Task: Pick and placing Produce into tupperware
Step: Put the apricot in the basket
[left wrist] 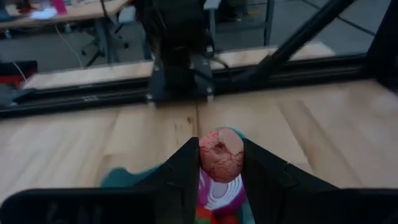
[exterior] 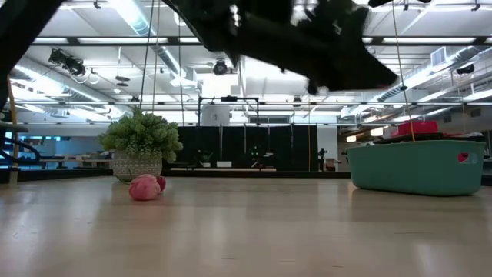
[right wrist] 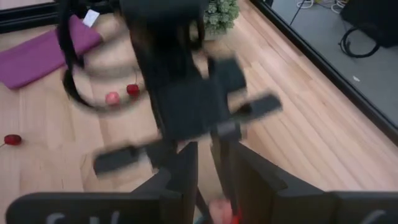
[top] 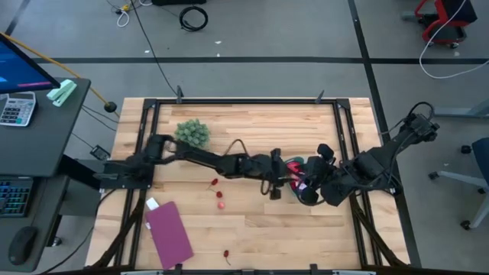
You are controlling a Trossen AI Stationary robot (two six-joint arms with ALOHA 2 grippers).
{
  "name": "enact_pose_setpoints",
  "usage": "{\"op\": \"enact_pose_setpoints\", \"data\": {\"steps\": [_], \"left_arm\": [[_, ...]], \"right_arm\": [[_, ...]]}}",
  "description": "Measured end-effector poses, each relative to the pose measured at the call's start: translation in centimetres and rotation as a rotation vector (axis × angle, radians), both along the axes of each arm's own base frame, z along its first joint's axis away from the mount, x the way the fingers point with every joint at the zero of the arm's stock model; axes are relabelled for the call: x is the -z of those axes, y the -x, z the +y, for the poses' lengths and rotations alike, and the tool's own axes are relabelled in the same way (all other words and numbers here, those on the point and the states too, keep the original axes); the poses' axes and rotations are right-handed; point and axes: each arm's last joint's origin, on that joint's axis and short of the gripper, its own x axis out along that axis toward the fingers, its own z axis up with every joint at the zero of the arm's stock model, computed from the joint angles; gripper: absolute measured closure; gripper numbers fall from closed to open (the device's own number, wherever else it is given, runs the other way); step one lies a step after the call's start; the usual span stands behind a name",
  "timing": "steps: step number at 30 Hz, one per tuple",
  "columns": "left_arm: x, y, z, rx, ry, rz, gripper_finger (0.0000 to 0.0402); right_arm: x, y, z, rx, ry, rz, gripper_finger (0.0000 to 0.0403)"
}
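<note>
Across the middle of the high view lies the wooden worktop (top: 252, 229), and both dark arms meet at its centre right over the teal tupperware (exterior: 419, 165), which in the low view sits at the right edge with red produce heaped above its rim. A flat purple rectangle (top: 169, 232) lies at the lower left and a bushy green clump (top: 192, 132) at the upper left.

Reaching in from the left, the left hand (left wrist: 222, 163) pinches a mottled pink-red ball (left wrist: 222, 154) between its two fingers, directly above the tub, whose teal edge and coloured contents show beneath it in the left wrist view. The right hand (right wrist: 204, 165) hovers beside the tub with fingers partly open; whether it grips anything I cannot tell.

Loose produce remains: a pink piece and two red pieces (top: 219, 200) at centre left, and another red one (top: 226, 254) near the bottom edge.

To finish this step well, I judge the left hand should lower until the ball is just inside the rim, then spread gently, so the ball settles rather than bouncing off the pile, keeping clear of the right arm.
</note>
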Motion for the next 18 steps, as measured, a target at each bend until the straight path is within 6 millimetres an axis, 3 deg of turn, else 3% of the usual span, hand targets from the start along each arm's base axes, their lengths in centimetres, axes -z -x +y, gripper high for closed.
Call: {"op": "enact_pose_setpoints", "data": {"steps": [5, 18], "left_arm": [[1.9, -2.1, -0.1, 0.000, -0.002, 0.020, 0.0281], [2.9, -1.7, 0.8, -0.005, -0.045, 0.175, 0.0277]], "right_arm": [[0.0, 0.0, 0.0, 0.004, 0.001, 0.001, 0.0302], [0.3, -0.2, 0.1, 0.046, -0.025, -0.008, 0.0302]]}}
